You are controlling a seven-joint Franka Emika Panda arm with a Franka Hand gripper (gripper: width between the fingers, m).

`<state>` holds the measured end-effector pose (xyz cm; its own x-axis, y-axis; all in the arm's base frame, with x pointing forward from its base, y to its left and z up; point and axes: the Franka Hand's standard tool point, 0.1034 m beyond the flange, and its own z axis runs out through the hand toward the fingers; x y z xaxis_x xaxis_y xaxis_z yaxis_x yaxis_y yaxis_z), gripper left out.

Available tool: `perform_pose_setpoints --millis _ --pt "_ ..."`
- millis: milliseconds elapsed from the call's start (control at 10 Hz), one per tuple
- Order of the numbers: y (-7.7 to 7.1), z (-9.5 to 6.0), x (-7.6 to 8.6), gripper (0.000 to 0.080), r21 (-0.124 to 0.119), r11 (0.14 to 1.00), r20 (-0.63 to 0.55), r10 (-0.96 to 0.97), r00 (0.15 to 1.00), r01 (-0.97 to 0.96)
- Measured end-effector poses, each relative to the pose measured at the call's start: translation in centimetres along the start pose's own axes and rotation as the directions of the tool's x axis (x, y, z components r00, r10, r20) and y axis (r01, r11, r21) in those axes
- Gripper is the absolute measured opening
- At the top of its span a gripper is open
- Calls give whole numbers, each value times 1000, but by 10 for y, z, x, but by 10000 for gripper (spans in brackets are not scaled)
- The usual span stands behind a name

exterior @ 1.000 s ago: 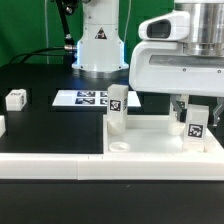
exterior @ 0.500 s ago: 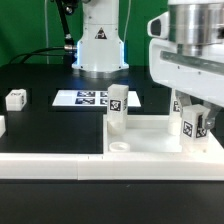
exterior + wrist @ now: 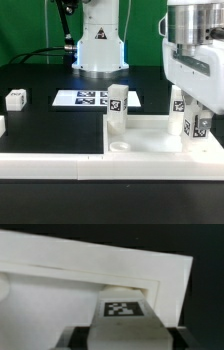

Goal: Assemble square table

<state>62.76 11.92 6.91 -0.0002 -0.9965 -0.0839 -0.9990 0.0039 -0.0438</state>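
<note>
The square table slab [image 3: 150,128] lies at the exterior view's lower right, rim up. One white tagged leg post [image 3: 117,108] stands upright at its left far corner. My gripper [image 3: 190,128] is over the slab's right side, shut on a second leg post [image 3: 186,124] that it holds upright at the slab's right corner. In the wrist view this post [image 3: 123,309] shows its tag between my two dark fingers [image 3: 80,338], with the slab's rim [image 3: 100,272] behind it and my gripper [image 3: 128,341] closed on the post. The post's foot is hidden.
A loose leg post [image 3: 15,98] lies on the black table at the left, and the end of the white rail frame shows at the left edge. The marker board [image 3: 85,98] lies in front of the robot base [image 3: 100,45]. A long white rail [image 3: 50,165] runs along the front.
My wrist has turned about the upright post, so the hand's body has swung round while the held leg post stays at the slab's right corner. Nothing else has moved.
</note>
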Motion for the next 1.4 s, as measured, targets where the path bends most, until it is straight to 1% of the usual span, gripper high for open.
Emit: perform_pose_setpoints --millis 100,200,300,400,500,600,700,800,900,1000,1300,1400 --pt "-2 0 1 290 -6 990 17 142 990 -142" --pt "-3 0 1 290 -19 967 39 254 966 -254" --pt "-4 -1 5 290 -25 922 70 388 919 -388" --pt "-1 -1 11 290 -6 889 104 456 884 -458" --pt "2 1 11 290 -11 899 97 436 895 -438" --pt "2 1 10 378 -10 905 99 425 900 -426" --pt "2 1 10 513 -9 907 99 421 902 -422" --pt "2 1 9 622 1 946 90 322 942 -323" --pt "3 0 5 622 9 974 81 224 971 -226" --pt "3 1 4 642 6 968 85 251 964 -252" --pt "3 1 5 649 6 968 84 248 965 -249" --pt "1 -5 3 649 18 978 89 205 975 -208"
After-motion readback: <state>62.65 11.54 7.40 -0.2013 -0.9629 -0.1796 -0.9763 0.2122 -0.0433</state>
